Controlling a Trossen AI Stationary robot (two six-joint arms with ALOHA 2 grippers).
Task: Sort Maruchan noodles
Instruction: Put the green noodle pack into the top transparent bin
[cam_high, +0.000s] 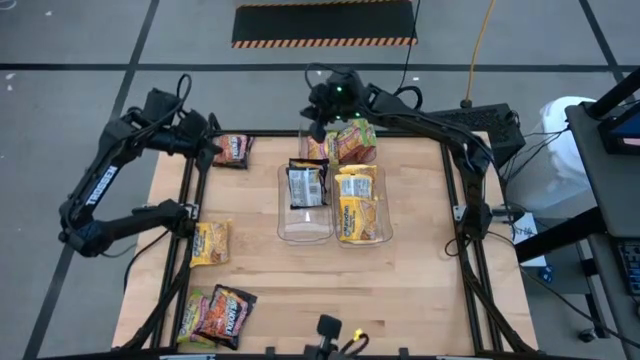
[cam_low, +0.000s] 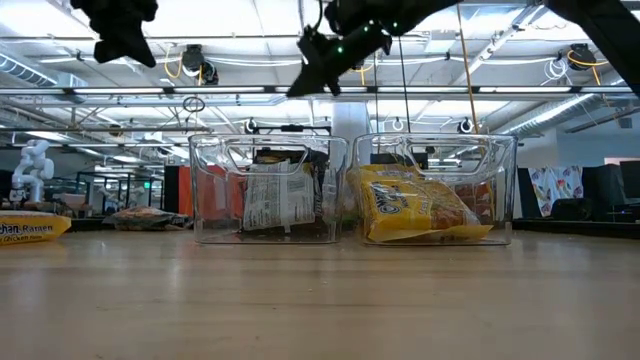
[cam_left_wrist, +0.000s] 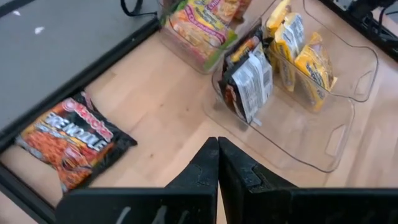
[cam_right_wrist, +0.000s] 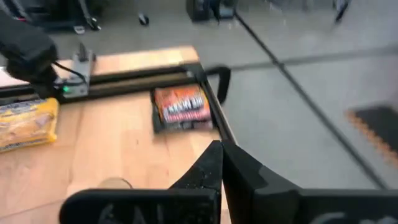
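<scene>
The Maruchan noodles lie scattered. A dark orange packet (cam_high: 232, 150) (cam_left_wrist: 71, 140) (cam_right_wrist: 181, 107) lies flat at the table's far left corner. A yellow packet (cam_high: 210, 243) lies at the left, and dark ones (cam_high: 220, 315) at the near left. One clear bin (cam_high: 305, 225) holds a dark packet (cam_left_wrist: 247, 81) on edge. The bin beside it (cam_high: 362, 236) holds yellow packets (cam_low: 410, 205). Pink-green packets (cam_high: 350, 142) fill a far bin. My left gripper (cam_high: 210, 150) (cam_left_wrist: 217, 155) hangs shut above the far left corner. My right gripper (cam_high: 314, 112) (cam_right_wrist: 217, 155) hangs shut over the far edge.
A black frame rail (cam_right_wrist: 143, 78) runs along the table's far and side edges. Bare wood (cam_high: 400, 290) spreads across the near right of the table. A small dark fixture (cam_high: 328, 330) sits at the near edge.
</scene>
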